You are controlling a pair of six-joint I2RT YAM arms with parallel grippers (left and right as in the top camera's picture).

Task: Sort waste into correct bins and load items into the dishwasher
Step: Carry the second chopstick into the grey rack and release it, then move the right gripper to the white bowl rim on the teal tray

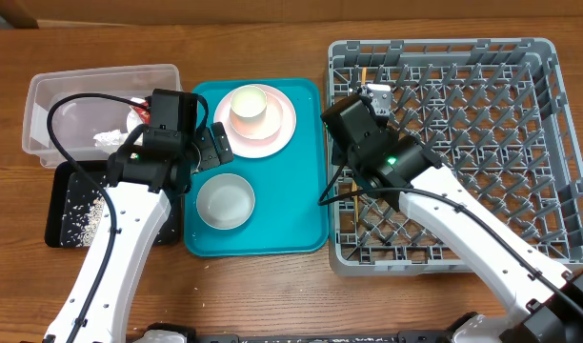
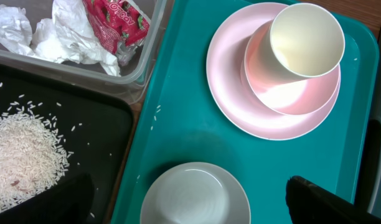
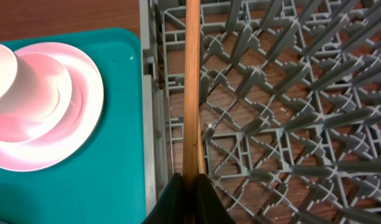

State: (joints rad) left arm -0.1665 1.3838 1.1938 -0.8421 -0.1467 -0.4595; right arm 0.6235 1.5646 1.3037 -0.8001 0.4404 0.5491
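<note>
The clear tub (image 1: 44, 95) holds the white napkin (image 2: 60, 37) and the red wrapper (image 2: 116, 25). The black tray (image 1: 58, 205) holds the rice (image 2: 22, 155). On the teal tray, the white cup (image 1: 247, 105) stands in the pink bowl (image 2: 290, 93) on the pink plate (image 1: 284, 124), with the white bowl (image 1: 225, 202) in front. My left gripper (image 2: 193, 199) is open above the left edge of the teal tray, behind the white bowl. My right gripper (image 3: 192, 186) is shut on the wooden chopsticks (image 3: 192, 93) over the left edge of the grey dish rack (image 1: 549, 143).
The teal serving tray (image 1: 306, 224) lies between the black tray and the rack. A few rice grains (image 2: 156, 112) lie on its left part. The rack's pegs (image 3: 290, 93) stand under and to the right of the chopsticks.
</note>
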